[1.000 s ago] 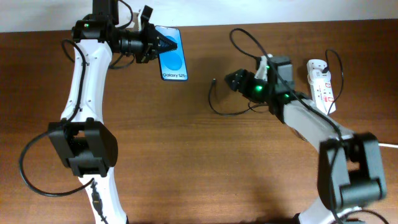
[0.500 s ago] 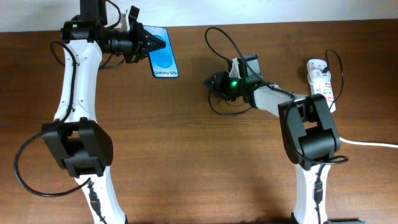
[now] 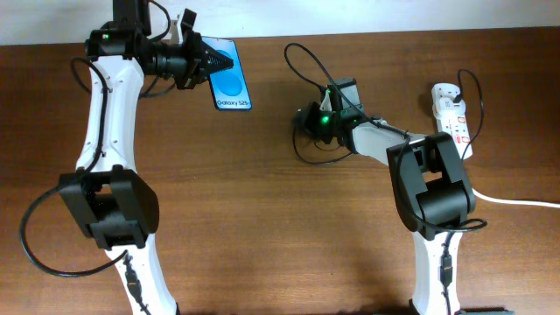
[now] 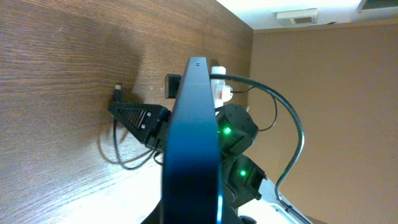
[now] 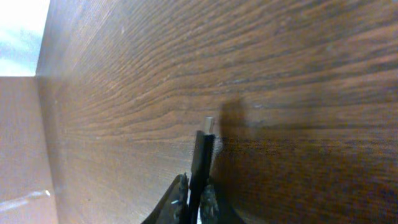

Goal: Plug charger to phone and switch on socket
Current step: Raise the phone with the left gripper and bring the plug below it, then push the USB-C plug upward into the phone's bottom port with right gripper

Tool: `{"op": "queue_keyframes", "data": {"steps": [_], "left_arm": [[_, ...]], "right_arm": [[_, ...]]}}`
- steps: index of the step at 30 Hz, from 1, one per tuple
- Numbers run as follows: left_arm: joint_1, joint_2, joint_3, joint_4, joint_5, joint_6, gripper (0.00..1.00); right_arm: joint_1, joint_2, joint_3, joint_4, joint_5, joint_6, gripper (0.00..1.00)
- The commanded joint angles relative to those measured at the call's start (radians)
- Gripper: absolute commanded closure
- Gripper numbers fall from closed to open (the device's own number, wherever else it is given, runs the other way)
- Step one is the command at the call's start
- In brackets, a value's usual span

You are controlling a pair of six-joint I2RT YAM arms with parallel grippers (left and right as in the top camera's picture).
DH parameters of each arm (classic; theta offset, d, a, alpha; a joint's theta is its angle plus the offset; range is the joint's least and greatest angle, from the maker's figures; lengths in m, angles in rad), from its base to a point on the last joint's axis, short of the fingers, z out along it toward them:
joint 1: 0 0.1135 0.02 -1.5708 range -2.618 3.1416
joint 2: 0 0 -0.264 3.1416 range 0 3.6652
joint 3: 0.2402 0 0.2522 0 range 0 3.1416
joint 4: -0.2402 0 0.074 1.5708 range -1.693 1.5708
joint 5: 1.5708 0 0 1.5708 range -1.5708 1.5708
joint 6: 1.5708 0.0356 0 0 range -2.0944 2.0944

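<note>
The left fingers clamp the phone by its far-left edge just left of the counter's middle, likely steadying it for plugging. The right fingers pinch the charger tip, connector pointing outward, well apart from the phone. The socket lies far right, untouched.

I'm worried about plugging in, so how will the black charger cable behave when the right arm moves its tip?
Probably floppy: the charger lies in a loose loop on the table, so it should trail behind. The connector tip between the right fingers looks stiff enough to aim. Thin, so likely light.
</note>
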Motion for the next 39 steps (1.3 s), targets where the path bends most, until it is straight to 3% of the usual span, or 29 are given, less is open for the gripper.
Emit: {"op": "queue_keyframes", "data": {"steps": [1,6,9,11,18,22,25,28,30,33,35,39], "left_arm": [[0.000,-0.017,0.008,0.001,0.012,-0.006,1.00],[0.001,-0.017,0.008,0.002,0.013,-0.006,1.00],[0.000,-0.017,0.008,0.001,0.013,-0.006,1.00],[0.000,-0.017,0.008,0.001,0.013,-0.006,1.00],[-0.007,-0.017,0.008,-0.002,0.013,0.027,1.00],[-0.055,-0.017,0.008,-0.002,0.040,0.097,1.00],[-0.085,-0.017,0.008,-0.001,0.040,0.109,1.00],[-0.095,-0.017,0.008,0.000,0.067,0.108,1.00],[-0.102,-0.017,0.008,0.008,0.134,0.108,1.00],[-0.105,-0.017,0.008,0.111,0.298,0.106,1.00],[-0.105,-0.017,0.008,0.217,0.365,0.002,1.00],[-0.105,-0.017,0.008,0.457,0.365,-0.270,1.00]], "right_arm": [[-0.007,0.051,-0.025,-0.044,0.025,-0.008,0.96],[-0.179,-0.031,-0.024,0.096,-0.553,-0.207,0.96],[-0.241,-0.168,-0.024,0.095,-0.765,-0.242,0.96],[-0.241,-0.258,-0.024,0.008,-0.769,-0.307,0.96],[-0.248,-0.542,-0.024,-0.710,-0.505,-0.777,0.96],[-0.248,-0.769,-0.025,-0.965,-0.484,-0.866,0.96],[-0.250,-0.914,-0.105,-0.992,-0.476,-0.878,0.96],[-0.293,-1.053,-0.365,-0.826,-0.496,-0.736,0.96],[-0.276,-1.046,-0.488,-0.597,-0.581,-0.569,0.96],[-0.173,-0.993,-0.519,-0.184,-0.594,-0.254,0.96],[-0.088,-0.934,-0.519,0.154,-0.582,-0.024,0.96],[0.011,-0.805,-0.519,0.547,-0.484,0.305,0.96]]}}
